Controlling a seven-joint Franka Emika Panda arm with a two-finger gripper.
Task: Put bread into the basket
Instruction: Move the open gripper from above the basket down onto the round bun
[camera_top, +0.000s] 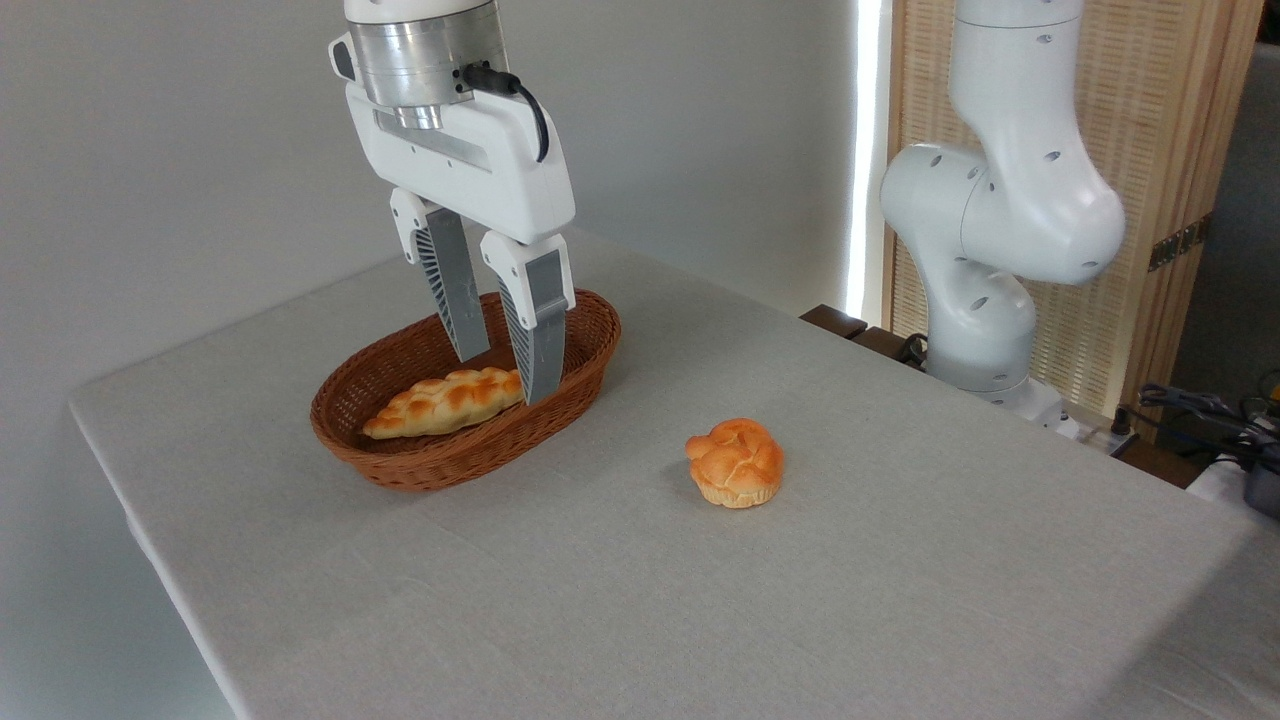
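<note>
Tool (505, 375): white two-finger unit with grey ribbed pads, upper left of frame, hanging over the basket. Jaws fully parted, nothing between them. Fingertips level with the right end of the long loaf, in front of it as seen from here; whether touching it cannot be told.

Basket (420, 462): oval, woven wicker, reddish-brown, shallow, sides flared; left of centre on the tabletop. Coarse weave, matt.

Long braided golden loaf (443, 401): lying inside the basket along its length, plaited ridges, glossy crust, tapered ends.

Bread (735, 463): small round knotted bun, golden-orange glossy top, paler crimped base; centre of frame, on the tabletop, well apart from the basket and to its right. Upright, untouched.

Tabletop (640, 620): covered in pale grey cloth, fine even weave, flat, few creases.

Arm base (985, 240): smooth white moulded shells, rounded joints, upper right of frame, past the far edge.

Wooden slatted screen (1150, 200): light timber, fine horizontal slats, behind the arm.

Progress, judged: bun not yet grasped, not yet in the basket; task proper barely begun. Remaining: travel right and down to the bun, close on its rounded sides, lift, carry left, release into the free space beside the loaf. Glossy domed top likely slippery; grip lower on the sides probably safer.
</note>
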